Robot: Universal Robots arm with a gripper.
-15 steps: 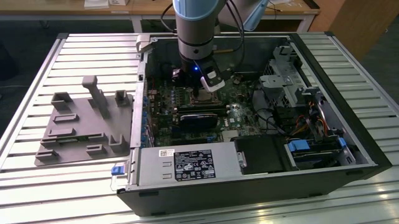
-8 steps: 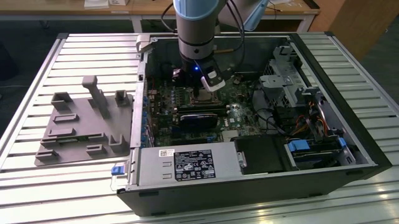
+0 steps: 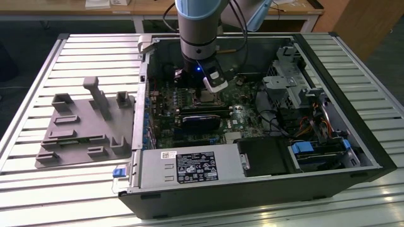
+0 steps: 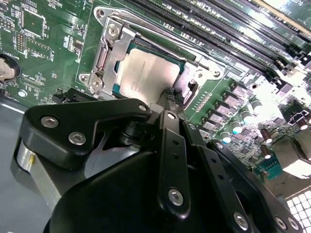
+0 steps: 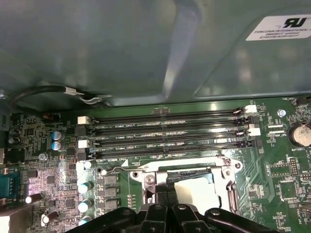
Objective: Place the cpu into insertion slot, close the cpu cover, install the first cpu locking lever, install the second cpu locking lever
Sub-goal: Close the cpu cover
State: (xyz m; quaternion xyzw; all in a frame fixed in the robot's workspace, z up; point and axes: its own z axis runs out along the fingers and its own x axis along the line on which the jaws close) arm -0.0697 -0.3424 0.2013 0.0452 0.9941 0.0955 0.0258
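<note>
The cpu (image 4: 148, 73), a square chip with a dull silver top, lies flat in the insertion slot (image 3: 205, 98) on the green motherboard. It also shows in the first wrist view (image 5: 197, 191). The cpu cover (image 4: 109, 48), a silver metal frame, lies down around the chip, as does its far bar (image 5: 187, 171). A thin wire locking lever (image 4: 146, 25) runs along one side of the socket, with its hooked end (image 5: 103, 171) near the capacitors. My gripper (image 4: 170, 93) is shut, its black tips at the chip's edge by the cover, and it hangs low inside the case (image 3: 213, 85).
Long black memory slots (image 5: 165, 128) run beside the socket. The case wall (image 5: 146, 48) rises close behind them. A black card (image 3: 202, 120), a power supply (image 3: 189, 168) and a drive cage (image 3: 296, 80) crowd the case. A grey fixture plate (image 3: 82, 127) lies at the exterior view's left.
</note>
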